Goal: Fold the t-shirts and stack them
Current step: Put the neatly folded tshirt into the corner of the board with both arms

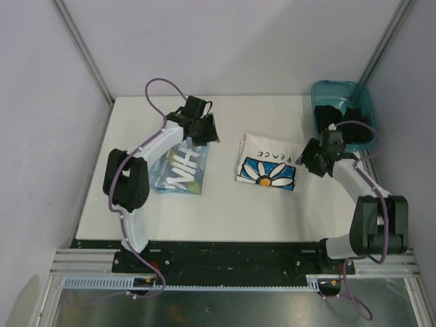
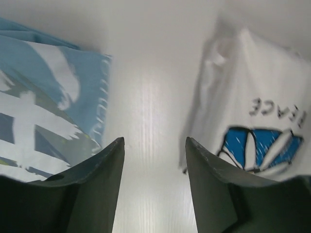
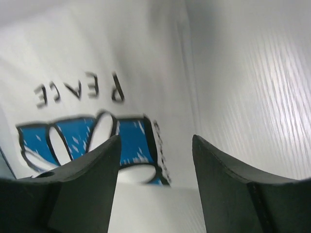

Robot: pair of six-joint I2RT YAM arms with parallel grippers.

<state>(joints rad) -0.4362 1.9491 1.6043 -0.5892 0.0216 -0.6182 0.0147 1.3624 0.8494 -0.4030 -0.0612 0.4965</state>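
A folded white t-shirt with a blue daisy print and black lettering [image 1: 267, 168] lies in the middle of the table; it also shows in the left wrist view [image 2: 252, 121] and the right wrist view [image 3: 82, 92]. A folded t-shirt with a light-blue graphic and white letters [image 1: 178, 170] lies to its left, partly under the left arm, and shows in the left wrist view [image 2: 43, 126]. My left gripper [image 1: 204, 129] is open and empty above the gap between the two shirts. My right gripper [image 1: 310, 158] is open and empty just beyond the daisy shirt's right edge.
A teal plastic bin [image 1: 343, 112] with dark items inside stands at the back right corner, behind the right arm. The white table [image 1: 225, 218] ends at grey side walls and a metal rail along the near edge.
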